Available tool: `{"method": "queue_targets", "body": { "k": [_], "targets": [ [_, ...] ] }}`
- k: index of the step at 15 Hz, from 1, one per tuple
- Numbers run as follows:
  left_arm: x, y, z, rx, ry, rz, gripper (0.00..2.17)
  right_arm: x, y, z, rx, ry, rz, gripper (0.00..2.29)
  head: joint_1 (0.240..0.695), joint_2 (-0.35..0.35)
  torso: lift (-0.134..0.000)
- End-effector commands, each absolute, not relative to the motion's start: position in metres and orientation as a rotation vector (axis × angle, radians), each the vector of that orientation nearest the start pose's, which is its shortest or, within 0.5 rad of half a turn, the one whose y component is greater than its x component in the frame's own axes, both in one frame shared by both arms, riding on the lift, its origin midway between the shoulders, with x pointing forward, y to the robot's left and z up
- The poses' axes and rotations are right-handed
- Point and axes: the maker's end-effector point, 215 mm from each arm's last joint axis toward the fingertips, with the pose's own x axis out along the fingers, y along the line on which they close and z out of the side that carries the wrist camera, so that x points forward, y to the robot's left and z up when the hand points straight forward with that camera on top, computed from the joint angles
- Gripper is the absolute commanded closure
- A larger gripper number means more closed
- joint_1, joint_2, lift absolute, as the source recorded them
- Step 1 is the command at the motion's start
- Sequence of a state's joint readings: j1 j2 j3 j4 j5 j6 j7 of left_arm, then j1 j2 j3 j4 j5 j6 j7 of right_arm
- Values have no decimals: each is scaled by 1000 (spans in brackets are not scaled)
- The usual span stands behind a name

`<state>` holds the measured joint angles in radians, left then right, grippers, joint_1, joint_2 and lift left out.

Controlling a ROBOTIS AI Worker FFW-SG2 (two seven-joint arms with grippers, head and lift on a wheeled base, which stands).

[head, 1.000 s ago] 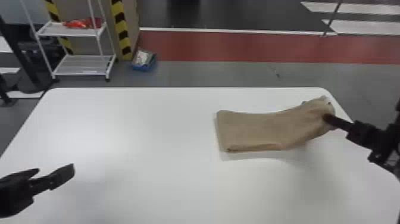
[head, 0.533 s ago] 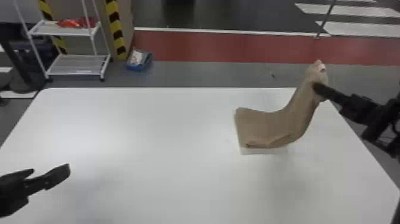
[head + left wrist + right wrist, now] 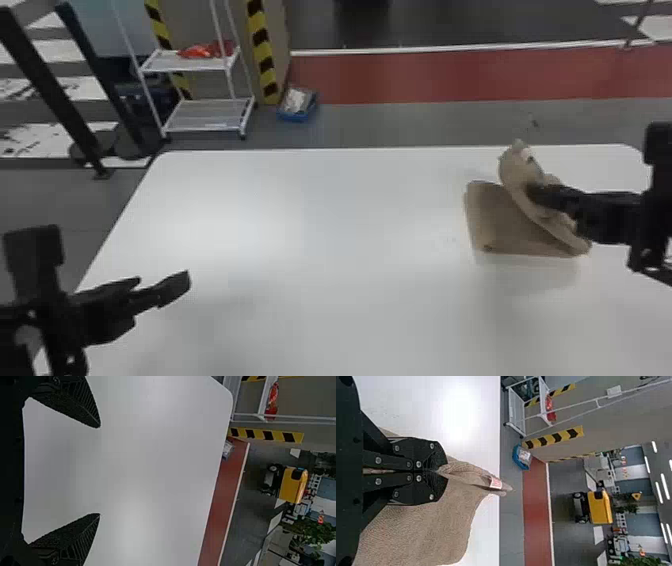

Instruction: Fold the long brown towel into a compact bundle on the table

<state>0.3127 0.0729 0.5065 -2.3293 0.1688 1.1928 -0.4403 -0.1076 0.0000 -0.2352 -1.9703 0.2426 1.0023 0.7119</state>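
Note:
The brown towel is at the right side of the white table, its flat part lying on the top. My right gripper holds its other end raised and folded back above that flat part. In the right wrist view, my right gripper is shut on the towel, with a bunched edge and a small tag sticking out past the fingertips. My left gripper hangs over the table's near left. In the left wrist view, the left gripper is open with bare tabletop behind its widely parted fingers.
The white table spreads between the towel and my left arm. Beyond its far edge stand a white wire shelf with red items and a blue box on the floor.
My right gripper has lifted the towel's right end off the table and carried it leftward over the flat part, bending the towel back. The head view has shifted. The left gripper stays over the near left.

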Motion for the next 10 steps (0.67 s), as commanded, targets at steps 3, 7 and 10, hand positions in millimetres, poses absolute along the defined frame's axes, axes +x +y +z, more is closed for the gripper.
{"method": "queue_targets", "body": {
  "k": [3, 7, 10],
  "targets": [
    [401, 369, -393, -225, 654, -34, 87, 539, -238, -379, 31, 586, 332, 140, 695, 134, -123],
    [400, 370, -395, -223, 660, -33, 87, 548, -259, -362, 59, 528, 280, 43, 695, 151, -123],
    [401, 370, -395, -222, 658, -35, 87, 559, -295, -348, 85, 489, 200, 319, 695, 128, -123]
  ]
}}
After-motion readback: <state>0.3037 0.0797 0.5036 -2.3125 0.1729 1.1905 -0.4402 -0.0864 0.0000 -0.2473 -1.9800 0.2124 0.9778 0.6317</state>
